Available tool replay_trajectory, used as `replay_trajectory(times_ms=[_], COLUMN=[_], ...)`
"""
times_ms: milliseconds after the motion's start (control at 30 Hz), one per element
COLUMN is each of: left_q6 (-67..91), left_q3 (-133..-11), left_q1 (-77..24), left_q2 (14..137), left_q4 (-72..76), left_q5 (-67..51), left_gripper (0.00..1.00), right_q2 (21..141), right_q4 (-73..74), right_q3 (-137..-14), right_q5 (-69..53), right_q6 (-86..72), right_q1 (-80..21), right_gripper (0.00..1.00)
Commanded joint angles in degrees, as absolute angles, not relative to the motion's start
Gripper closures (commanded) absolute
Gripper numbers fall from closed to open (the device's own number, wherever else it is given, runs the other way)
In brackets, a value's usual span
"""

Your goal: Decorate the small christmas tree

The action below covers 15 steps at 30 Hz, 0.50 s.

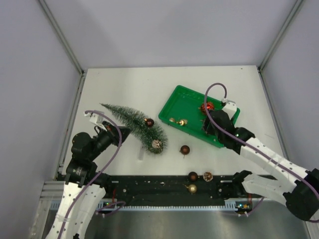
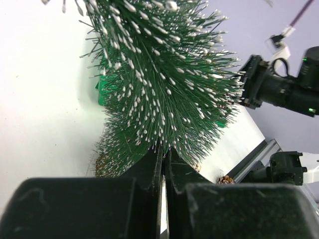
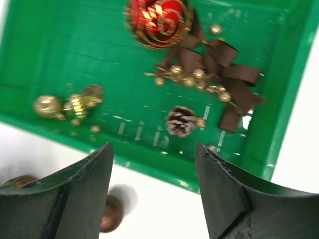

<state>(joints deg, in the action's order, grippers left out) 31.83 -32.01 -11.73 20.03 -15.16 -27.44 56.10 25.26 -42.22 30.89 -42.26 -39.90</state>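
Note:
The small christmas tree (image 1: 132, 122) stands tilted on the white table, tip to the far left. A brown ball (image 1: 149, 122) and a pinecone (image 1: 157, 144) sit among its bristles. My left gripper (image 1: 121, 131) is at its near side. In the left wrist view the gripper (image 2: 164, 149) is shut, its tips pinched into the frosted bristles of the tree (image 2: 164, 74). My right gripper (image 1: 209, 127) hangs open over the near rim of the green tray (image 1: 168, 103). In the right wrist view that gripper (image 3: 153, 149) is empty, with a frosted pinecone (image 3: 180, 121) just beyond it.
The tray (image 3: 75, 50) also holds a red-and-gold ball (image 3: 159, 20), a brown ribbon bow (image 3: 219, 69) and gold ornaments (image 3: 70, 104). A brown ball (image 1: 185, 149) lies on the table between tree and tray. Another brown ball (image 1: 193, 176), a pinecone (image 1: 207, 176) and a gold ball (image 1: 191, 188) lie by the arm bases.

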Motion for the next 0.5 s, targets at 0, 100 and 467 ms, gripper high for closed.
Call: replay_trajectory(times_ms=[0, 100, 467], left_q6=[31.46, 31.46, 31.11], left_q3=[-31.55, -31.64, -32.43], left_q1=[-10.90, -10.72, -10.55], left_q2=[14.85, 14.94, 15.03], left_q4=[-15.91, -15.82, -16.26], left_q5=[-28.21, -28.21, -28.13], left_gripper=[1.00, 1.00, 1.00], right_q2=[60.63, 64.59, 76.90], right_q4=[29.10, 25.41, 16.70], right_q3=[-40.78, -40.25, -40.95], right_q5=[23.12, 21.27, 19.51], right_q6=[-40.35, -38.59, -35.86], right_q1=[-32.27, -29.18, -26.81], right_gripper=[0.33, 0.31, 0.24])
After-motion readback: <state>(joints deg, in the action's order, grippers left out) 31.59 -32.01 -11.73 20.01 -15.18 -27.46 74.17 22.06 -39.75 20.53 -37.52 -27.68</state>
